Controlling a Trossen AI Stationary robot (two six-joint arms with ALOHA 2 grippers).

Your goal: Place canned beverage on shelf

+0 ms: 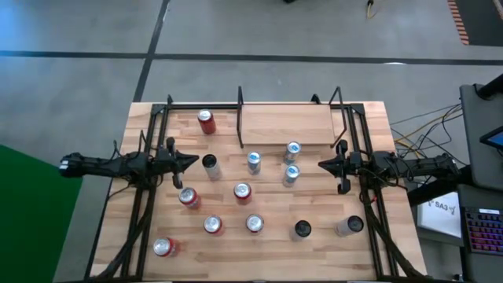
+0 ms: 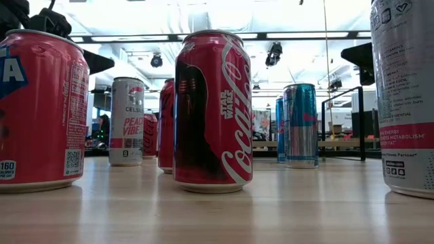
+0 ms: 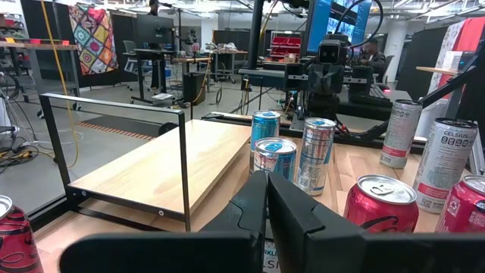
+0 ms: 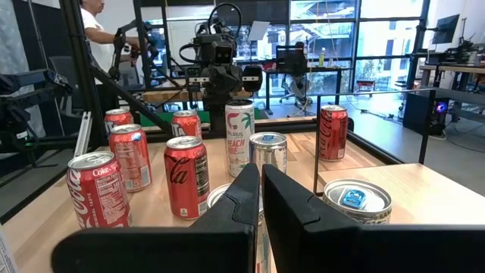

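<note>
Cans stand loose on the table, none on the shelf (image 1: 287,124) yet
My left gripper (image 1: 191,162) and right gripper (image 1: 324,164) hover closed, empty; the blue can (image 1: 291,174) nearest my right looks rigid, smooth, slippery, so I'd grip mid-wall

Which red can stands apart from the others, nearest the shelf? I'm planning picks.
The red can at the table's far left, beside the shelf; no other can stands that far back.

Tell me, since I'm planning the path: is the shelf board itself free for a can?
Yes. The shelf carries no cans; all stand on the table. Only its black frames stand at its two ends.
</note>
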